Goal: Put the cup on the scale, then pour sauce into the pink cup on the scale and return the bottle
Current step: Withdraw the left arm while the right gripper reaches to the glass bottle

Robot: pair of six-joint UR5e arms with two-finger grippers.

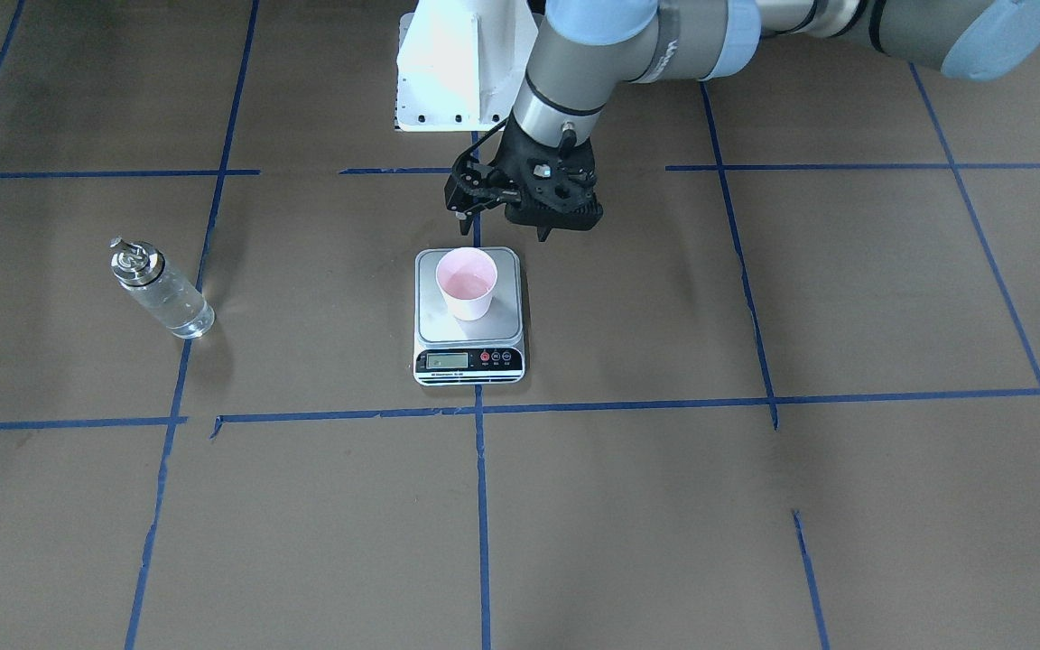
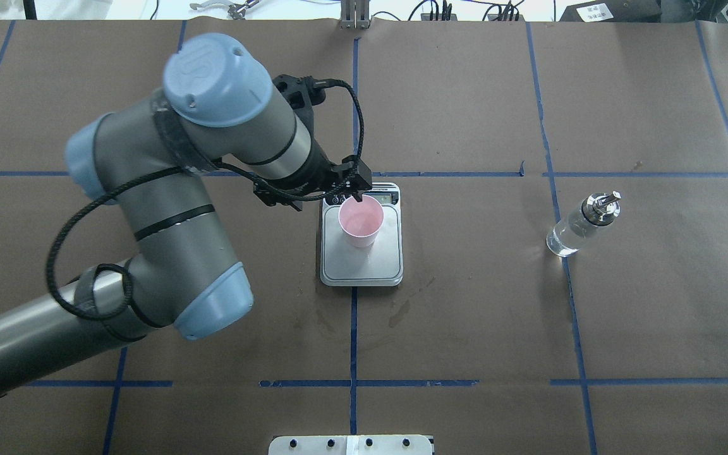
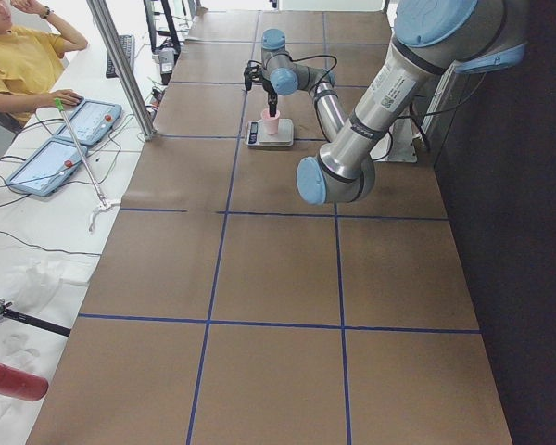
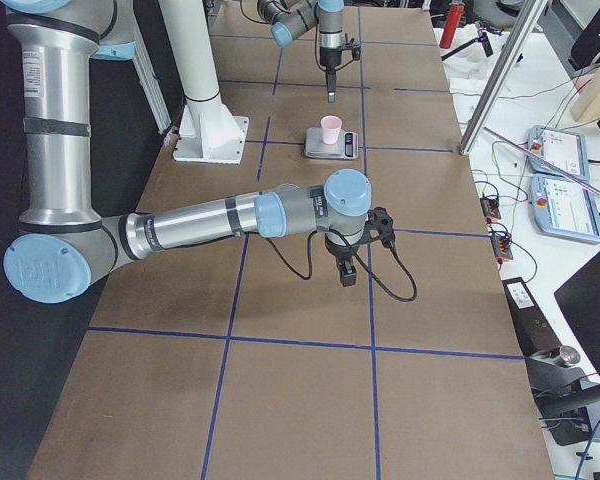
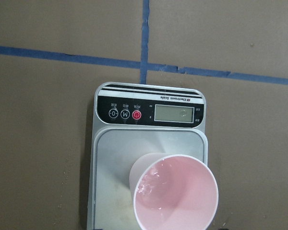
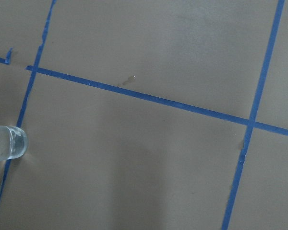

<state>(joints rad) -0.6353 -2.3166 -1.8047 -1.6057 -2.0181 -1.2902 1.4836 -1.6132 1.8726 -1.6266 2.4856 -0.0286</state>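
Observation:
The pink cup (image 1: 467,283) (image 2: 360,220) stands upright on the steel platform of the scale (image 1: 506,318) (image 2: 384,260), free of any gripper. Wet glints show inside the cup (image 5: 175,199). My left gripper (image 1: 500,224) (image 2: 355,192) hangs open just above and behind the cup's rim, holding nothing. The glass bottle (image 1: 162,291) (image 2: 581,226) stands alone far off on the robot's right side, with clear sauce (image 1: 179,311) in it. Its base (image 6: 6,143) sits at the right wrist view's left edge. My right gripper (image 4: 347,275) shows only in the exterior right view; it is empty, but I cannot tell whether it is open or closed.
Blue tape lines grid the brown paper table top. The white robot base (image 1: 455,72) stands behind the scale. Damp stains (image 2: 402,309) mark the paper behind the scale. A seated person (image 3: 18,65) and tablets (image 4: 562,152) are beyond the far table edge.

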